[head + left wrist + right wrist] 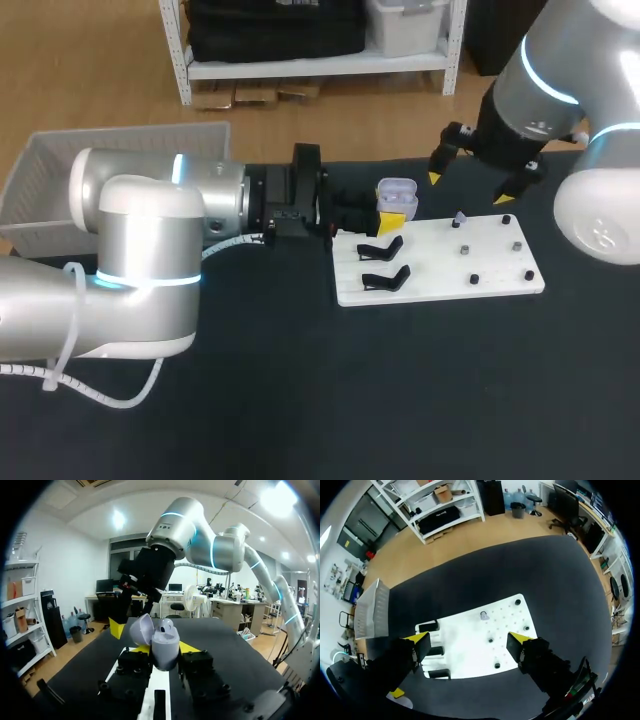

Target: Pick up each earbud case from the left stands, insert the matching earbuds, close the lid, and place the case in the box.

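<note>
On a black table [400, 400]: pale slatted plastic box [60, 170] at the far left edge, white perforated board [440, 270] right of centre. Right tool [469, 640] spread open above the board. Three black curved stands [385, 278] on the board's left part. Left tool [165, 652] clamped on an open lilac earbud case [164, 642], by the board's far left corner.

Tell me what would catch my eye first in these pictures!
The pale purple earbud case stands out most, with its lid flipped open. It is pinched between the yellow tips of the left gripper, by the far corner of the white board. Next comes the right gripper, hanging open above that board, where one small purple earbud sits near the far edge.
</note>
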Robot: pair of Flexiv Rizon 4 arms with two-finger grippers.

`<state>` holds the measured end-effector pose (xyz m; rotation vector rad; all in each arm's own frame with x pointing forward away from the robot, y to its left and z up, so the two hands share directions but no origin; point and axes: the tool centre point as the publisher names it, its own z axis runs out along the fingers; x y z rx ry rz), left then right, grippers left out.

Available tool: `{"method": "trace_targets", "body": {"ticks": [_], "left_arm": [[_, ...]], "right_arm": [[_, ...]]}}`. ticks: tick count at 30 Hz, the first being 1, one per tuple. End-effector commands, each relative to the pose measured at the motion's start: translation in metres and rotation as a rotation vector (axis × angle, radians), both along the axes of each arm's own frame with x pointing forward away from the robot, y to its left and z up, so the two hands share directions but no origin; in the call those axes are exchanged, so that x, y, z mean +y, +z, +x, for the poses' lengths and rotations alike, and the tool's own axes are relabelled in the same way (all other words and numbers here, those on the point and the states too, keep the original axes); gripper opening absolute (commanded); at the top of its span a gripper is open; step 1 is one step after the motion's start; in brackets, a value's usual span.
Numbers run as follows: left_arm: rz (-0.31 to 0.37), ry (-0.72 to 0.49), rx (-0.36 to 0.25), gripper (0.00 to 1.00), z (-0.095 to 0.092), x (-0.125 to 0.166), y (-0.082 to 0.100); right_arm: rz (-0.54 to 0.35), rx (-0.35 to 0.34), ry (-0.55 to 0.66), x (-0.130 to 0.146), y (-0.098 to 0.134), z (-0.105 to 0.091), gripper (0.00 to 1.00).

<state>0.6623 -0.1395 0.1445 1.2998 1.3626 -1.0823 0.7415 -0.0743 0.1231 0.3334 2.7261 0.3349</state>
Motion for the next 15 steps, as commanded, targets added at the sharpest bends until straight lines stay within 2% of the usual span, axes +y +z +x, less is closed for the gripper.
{"method": "trace_targets", "body": {"ticks": [1,5,6,8,15], "left_arm": [[-0.007,0.004,-0.005,0.0,-0.001,0.0,-0.001],[-0.007,0.004,-0.005,0.0,-0.001,0.0,-0.001],[-0.007,0.004,-0.005,0.0,-0.001,0.0,-0.001],[-0.007,0.004,-0.005,0.0,-0.001,0.0,-0.001],[-0.007,0.004,-0.005,0.0,-0.001,0.0,-0.001]], "right_arm": [[0.0,-0.004,-0.002,-0.001,0.001,-0.002,1.0],[0.022,0.007,-0.033,-0.001,-0.003,0.0,1.0],[0.014,-0.02,-0.033,-0.001,-0.005,0.002,1.0],[0.035,-0.003,-0.061,-0.002,-0.009,0.006,1.0],[0.038,-0.01,0.015,-0.004,-0.033,0.015,1.0]]}}
